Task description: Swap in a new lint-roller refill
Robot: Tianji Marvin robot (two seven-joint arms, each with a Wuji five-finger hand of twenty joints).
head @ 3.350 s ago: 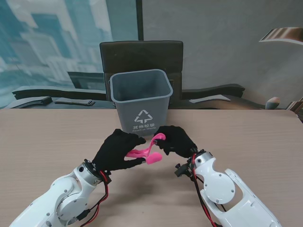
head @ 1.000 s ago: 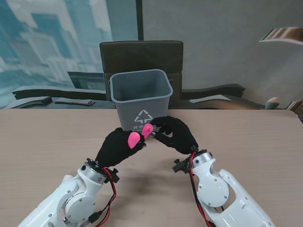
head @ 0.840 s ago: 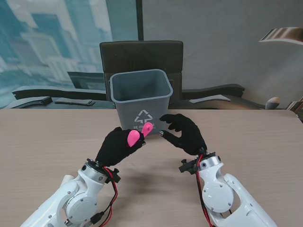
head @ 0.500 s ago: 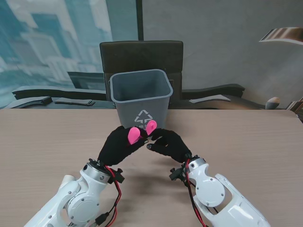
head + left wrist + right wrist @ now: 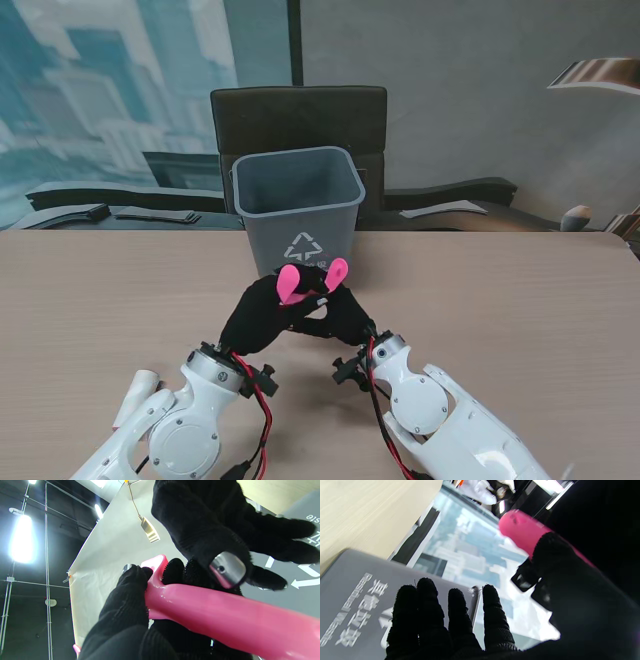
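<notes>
Left hand (image 5: 262, 312), gloved in black knit fabric, is seen closed around the pink lint-roller handle (image 5: 292, 283), which is held off the table (image 5: 520, 300) in front of the bin. In the stand view two rounded pink ends are seen protruding from between the hands, one at the left hand's fingers and one (image 5: 336, 270) closer to the right hand. In the left wrist view the handle (image 5: 225, 620) is seen as a smooth, glossy plastic bar with a flat squared tab at its far end, the left hand's fingers (image 5: 130, 597) being wrapped around it. Right hand (image 5: 345, 312), in the same black glove, is pressed up against the left hand; in its own wrist view four fingers (image 5: 492, 612) are seen extended and slightly spread, nothing being enclosed by them, while the thumb side is seen lying against the pink piece (image 5: 520, 530). The handle is not gripped by the right hand. A bare metallic fingertip cap (image 5: 227, 568) is noted on the right hand's glove in the left wrist view. The grey plastic bin (image 5: 297, 210), of tapered rectangular shape with a white recycling symbol and printed characters on its front, stands just behind the hands; its inner walls are visible. The table is of pale wood-grain laminate. A dark chair back (image 5: 298, 115) is seen behind the bin.
</notes>
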